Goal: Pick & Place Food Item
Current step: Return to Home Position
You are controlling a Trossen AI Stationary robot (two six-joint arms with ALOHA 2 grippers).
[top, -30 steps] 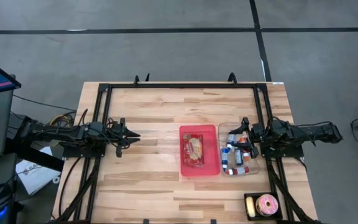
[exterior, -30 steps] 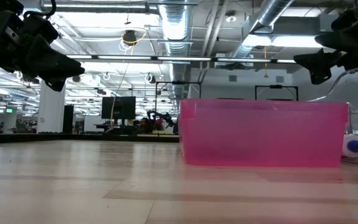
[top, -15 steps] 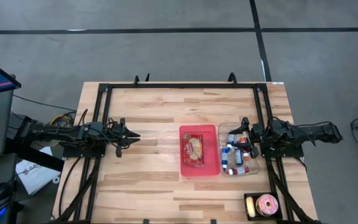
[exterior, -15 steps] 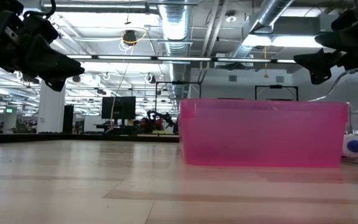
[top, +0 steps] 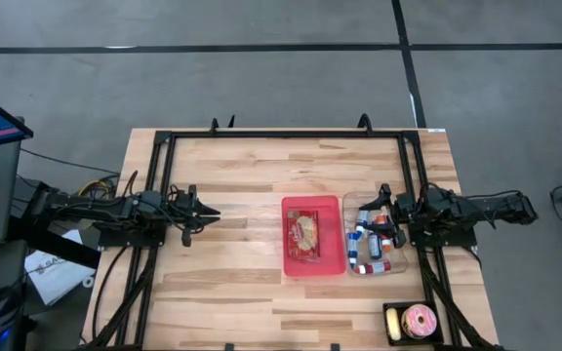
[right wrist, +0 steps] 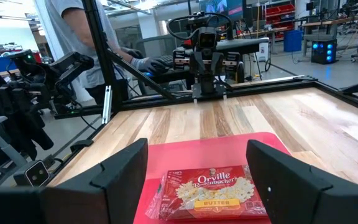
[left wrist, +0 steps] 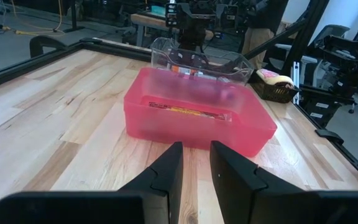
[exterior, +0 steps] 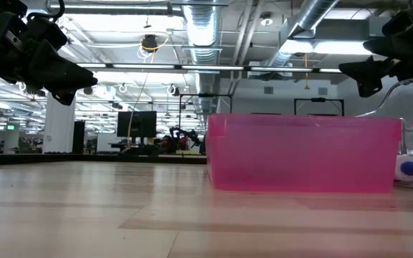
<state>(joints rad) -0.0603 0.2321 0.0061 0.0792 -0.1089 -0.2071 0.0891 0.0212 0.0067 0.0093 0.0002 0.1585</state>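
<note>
Nothing has moved since the earlier frames. Left gripper (top: 206,212) hovers over bare table (top: 242,283), fingers nearly together, empty; right gripper (top: 386,216) hangs spread over the clear bin (top: 394,263). Popcorn (top: 305,234) lies in the red bin (top: 312,269).

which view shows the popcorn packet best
The right wrist view: the popcorn packet lies close up, label readable, in the red bin. The high view shows it small from above, the left wrist view as a thin strip over the near rim; the low view hides it.

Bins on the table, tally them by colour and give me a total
Red bin: 1
Clear bin: 1
Black bin: 1
Total: 3
</note>
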